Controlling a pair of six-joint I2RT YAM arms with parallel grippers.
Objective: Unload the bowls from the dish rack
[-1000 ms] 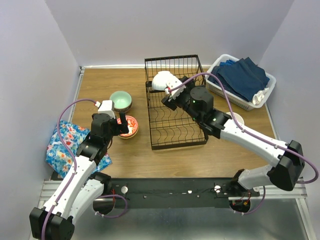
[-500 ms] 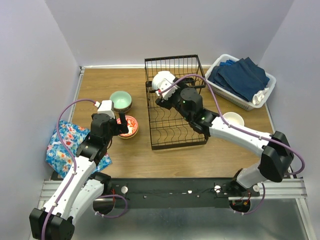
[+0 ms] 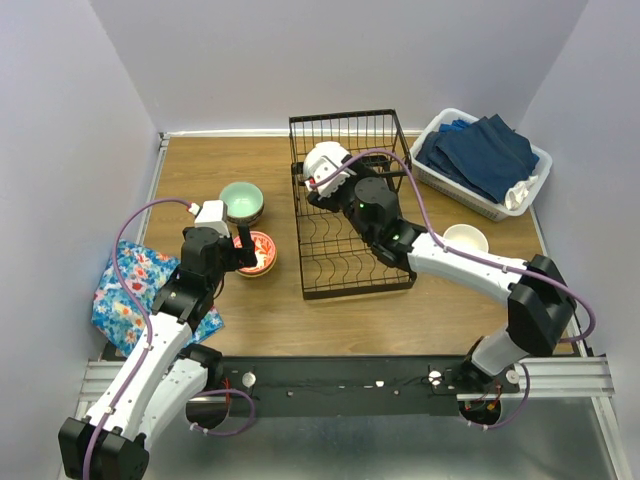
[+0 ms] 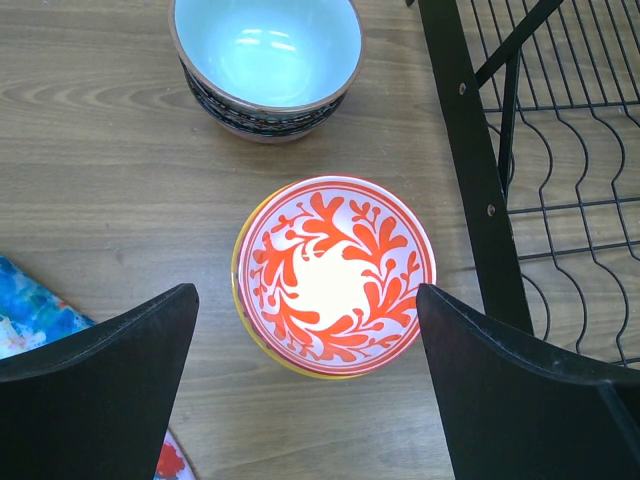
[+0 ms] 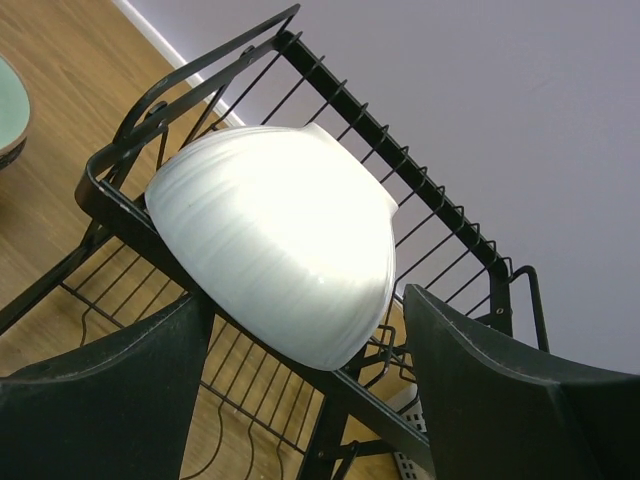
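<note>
A white bowl [image 3: 325, 162] leans tilted on the rail of the black wire dish rack [image 3: 350, 272]. In the right wrist view the white bowl [image 5: 280, 235] sits on the rack rail [image 5: 440, 215]. My right gripper [image 3: 332, 184] is open, its fingers [image 5: 110, 390] either side of the bowl's lower edge, not closed on it. My left gripper [image 3: 246, 250] is open and empty above a red-patterned bowl [image 4: 335, 272] nested in a yellow-rimmed one on the table. A mint-green bowl [image 4: 265, 55] sits stacked on a dark patterned bowl behind it.
A pale bowl [image 3: 466, 238] stands on the table right of the rack. A white plastic basket of blue cloths [image 3: 485, 160] is at the back right. A floral cloth [image 3: 135, 290] lies at the left edge. The rack's edge [image 4: 480, 150] is close to my left gripper's right side.
My right gripper has moved left and further in toward the white bowl, so its fingers now flank it. The left arm and the bowls have not moved.
</note>
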